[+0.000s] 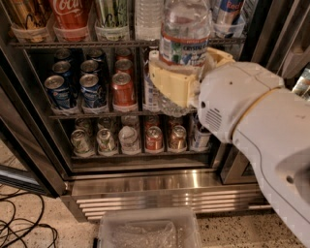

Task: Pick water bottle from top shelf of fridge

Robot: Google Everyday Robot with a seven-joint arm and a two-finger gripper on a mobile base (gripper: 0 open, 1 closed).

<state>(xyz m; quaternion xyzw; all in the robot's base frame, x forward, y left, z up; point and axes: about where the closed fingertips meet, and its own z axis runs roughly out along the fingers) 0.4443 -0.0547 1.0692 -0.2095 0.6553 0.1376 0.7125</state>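
We are gripping the water bottle in our end effector, which is sitting at about 1 o'clock from the middle of the view, in front of the open fridge. The two cream fingers are closed around the bottle's ribbed lower body, one pressing on at 7 o'clock of the bottle and the other at 3 o'clock, just under the white label. The bottle is standing upright between them, its top running out of the view at 12 o'clock. Its lower end is showing below the front rail of the top shelf, so it is overlapping that rail as we see it. At 9 o'clock from the bottle, a second clear bottle and a Coca-Cola can are standing on that surface. Our white arm is reaching in from 4 o'clock.
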